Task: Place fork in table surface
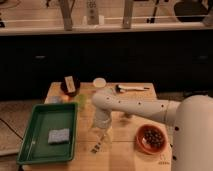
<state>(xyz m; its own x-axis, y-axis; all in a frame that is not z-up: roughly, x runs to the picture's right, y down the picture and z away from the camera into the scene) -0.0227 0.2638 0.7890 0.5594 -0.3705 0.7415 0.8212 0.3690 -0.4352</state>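
Looks like a kitchen-style test area: wooden counter (122, 150) mid-frame bearing green tray (45, 120), sponge (59, 135) and bowl (151, 139); dark cabinets (40, 60) behind. End effector (100, 134) lower centre, above counter.

warm dim light, dark background; the gripper (100, 139) hangs over the evenly lit table surface (123, 151).
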